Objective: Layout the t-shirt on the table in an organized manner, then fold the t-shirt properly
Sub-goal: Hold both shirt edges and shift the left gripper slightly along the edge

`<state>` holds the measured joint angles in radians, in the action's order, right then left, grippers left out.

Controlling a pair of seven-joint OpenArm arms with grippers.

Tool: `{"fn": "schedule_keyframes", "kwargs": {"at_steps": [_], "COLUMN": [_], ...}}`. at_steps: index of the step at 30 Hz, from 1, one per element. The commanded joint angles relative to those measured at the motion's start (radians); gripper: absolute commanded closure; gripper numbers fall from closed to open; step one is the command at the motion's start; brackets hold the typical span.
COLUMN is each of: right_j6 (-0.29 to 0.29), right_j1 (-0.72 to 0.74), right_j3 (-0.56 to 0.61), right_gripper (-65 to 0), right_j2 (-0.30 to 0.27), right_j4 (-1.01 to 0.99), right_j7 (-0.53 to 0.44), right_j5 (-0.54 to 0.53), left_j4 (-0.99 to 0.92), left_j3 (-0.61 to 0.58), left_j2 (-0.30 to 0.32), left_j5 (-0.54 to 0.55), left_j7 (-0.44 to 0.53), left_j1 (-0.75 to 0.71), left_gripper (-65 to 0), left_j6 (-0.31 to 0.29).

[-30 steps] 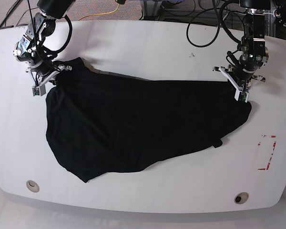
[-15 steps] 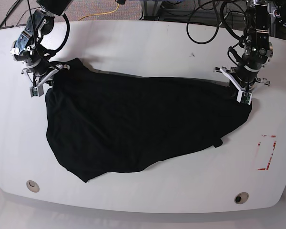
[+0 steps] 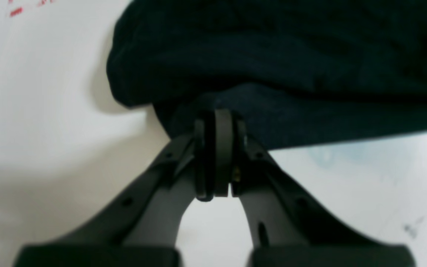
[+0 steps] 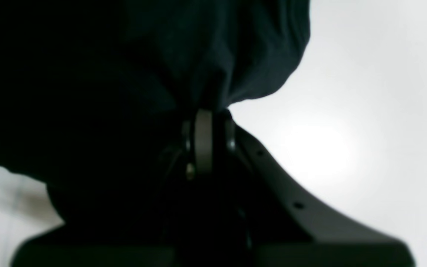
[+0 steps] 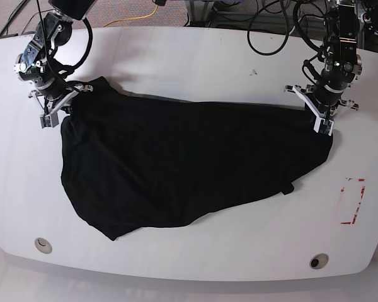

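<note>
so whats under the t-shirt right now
Only the white table shows around the t-shirt, which lies spread across it. Both the left gripper and right gripper pinch its far edge. Anything beneath the black fabric is covered and cannot be seen.

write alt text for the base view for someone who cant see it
A black t-shirt lies spread but rumpled across a white table, pinched at its far corners by two closed grippers: the right gripper at the picture's left, the left gripper at its right. A red dashed rectangle marks the table's right side.
</note>
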<state>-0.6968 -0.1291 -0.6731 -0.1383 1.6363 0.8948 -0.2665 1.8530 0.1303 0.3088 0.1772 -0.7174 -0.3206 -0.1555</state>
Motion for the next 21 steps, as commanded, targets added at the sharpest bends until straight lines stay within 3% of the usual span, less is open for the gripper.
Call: {"fn": "schedule_keyframes", "kwargs": {"at_steps": [1,4,8,14,21], "right_j6": [-0.001,-0.001,-0.001,-0.001,-0.001], "right_j1": [0.009,0.009,0.009,0.009,0.009], "right_j3": [-0.003,-0.003,-0.003,-0.003,-0.003], "right_gripper": [-1.3,-1.3,-1.3,-1.3,-1.3], "right_j2": [-0.013,-0.013,-0.011,-0.011,-0.011], "right_j4": [0.018,0.018,0.018,0.018,0.018], "right_j7": [-0.018,-0.018,-0.018,-0.018,-0.018], "right_j5": [-0.009,-0.007,-0.009,-0.009,-0.009], "left_j4": [0.014,0.014,0.012,0.003,-0.048], "left_j3": [0.007,0.007,0.007,0.039,0.116], "left_j2": [0.013,0.011,0.007,-0.006,-0.032], "left_j5": [0.0,0.0,0.0,0.0,0.002], "left_j7": [-0.005,-0.015,-0.017,-0.017,-0.017], "left_j1": [0.005,0.005,0.005,-0.012,-0.01], "left_gripper": [-1.3,-6.1,-23.6,-51.8,-52.6], "left_j6": [0.004,-0.013,-0.077,-0.085,-0.094]}}
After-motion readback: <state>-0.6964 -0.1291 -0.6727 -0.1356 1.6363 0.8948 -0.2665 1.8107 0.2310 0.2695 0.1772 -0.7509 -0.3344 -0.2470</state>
